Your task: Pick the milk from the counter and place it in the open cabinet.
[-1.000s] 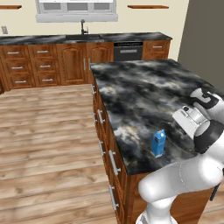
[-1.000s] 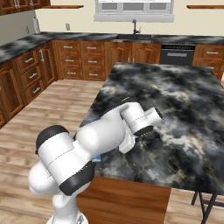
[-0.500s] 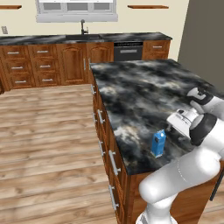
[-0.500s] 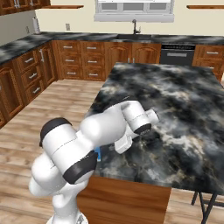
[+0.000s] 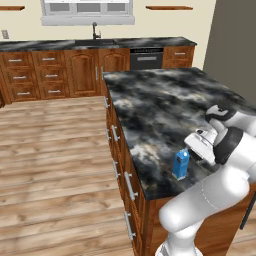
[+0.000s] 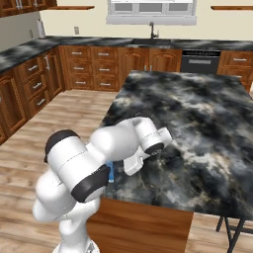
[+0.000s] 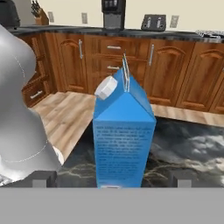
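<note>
Approach step: the hand, fingers spread wide, sits level beside the milk at the island edge, lower right; next, advance and close.

- One milk carton is being seen, standing upright on the island counter near its front edge; the same carton is being shown close up in the hand view, with one white cap on its gable.
- Two counters are being counted: the island counter and one long wall counter behind it.
- One tap is being shown on the wall counter, under one window.
- One dark dishwasher front is being seen below the wall counter.
- Two wall shelves are being counted beside the window.
- One toaster and one coffee machine are being shown in the hand view.
- One pincer is being seen, with two dark fingertips, one at each side of the carton.
</note>
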### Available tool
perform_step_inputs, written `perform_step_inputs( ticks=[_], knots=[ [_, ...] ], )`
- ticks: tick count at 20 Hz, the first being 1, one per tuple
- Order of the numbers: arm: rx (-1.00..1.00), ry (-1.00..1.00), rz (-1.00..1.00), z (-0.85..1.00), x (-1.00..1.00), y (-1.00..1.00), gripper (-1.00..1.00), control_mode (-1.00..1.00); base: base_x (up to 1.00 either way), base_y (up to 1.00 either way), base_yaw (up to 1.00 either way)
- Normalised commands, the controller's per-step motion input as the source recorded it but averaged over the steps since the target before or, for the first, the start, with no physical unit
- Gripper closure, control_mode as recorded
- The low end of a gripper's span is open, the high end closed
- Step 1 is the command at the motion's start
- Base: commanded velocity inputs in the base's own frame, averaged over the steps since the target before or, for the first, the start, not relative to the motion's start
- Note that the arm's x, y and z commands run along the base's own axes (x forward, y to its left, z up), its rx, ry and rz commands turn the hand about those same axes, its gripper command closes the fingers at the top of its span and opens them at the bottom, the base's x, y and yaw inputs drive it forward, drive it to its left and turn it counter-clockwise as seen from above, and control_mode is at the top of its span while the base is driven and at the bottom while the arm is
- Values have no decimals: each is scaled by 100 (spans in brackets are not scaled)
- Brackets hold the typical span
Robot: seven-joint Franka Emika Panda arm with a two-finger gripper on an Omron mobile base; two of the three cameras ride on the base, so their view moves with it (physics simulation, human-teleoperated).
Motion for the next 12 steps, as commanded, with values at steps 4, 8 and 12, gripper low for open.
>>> perform_step_inputs(
  ticks=[4,8,12],
  knots=[
    [0,2,-2,-17,13,-27,-100,-100,0,0,0],
    [10,22,0,0,-1,4,-100,-100,0,0,0],
    [9,29,0,0,-11,23,-100,-100,0,0,0]
  ],
)
